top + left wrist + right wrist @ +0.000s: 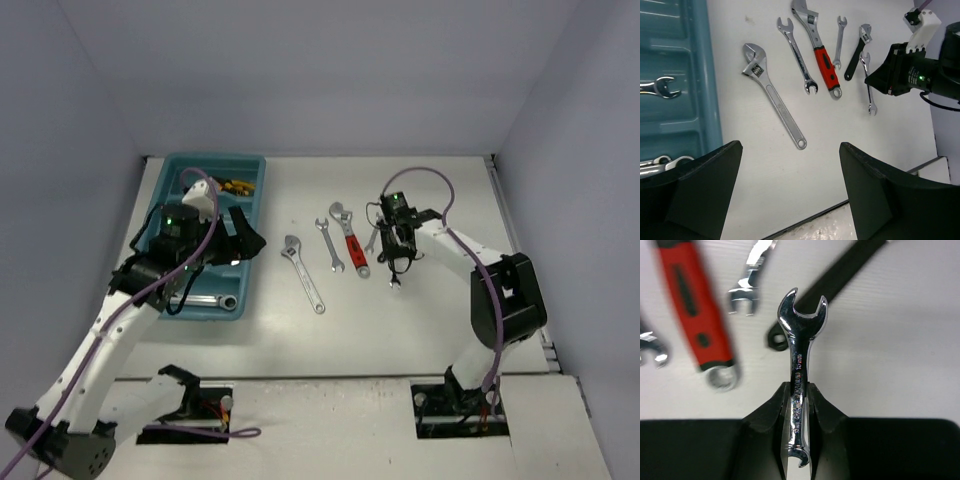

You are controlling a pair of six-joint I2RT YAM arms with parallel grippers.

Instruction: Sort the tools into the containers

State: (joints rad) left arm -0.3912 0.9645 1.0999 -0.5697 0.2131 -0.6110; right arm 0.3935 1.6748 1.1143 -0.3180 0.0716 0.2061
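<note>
Left arm stretches forward from base, wrist bent down. Left gripper wide open, fingers spread far apart. Right arm folded at elbow, forearm angled inward, wrist pointing down. Right gripper clamped on shank of small wrench: open end juts ahead of fingertips, other end sits back between fingers.

Robotics lab test cell: white table boxed by plain pale walls, two cabled robot arms bolted on.
</note>
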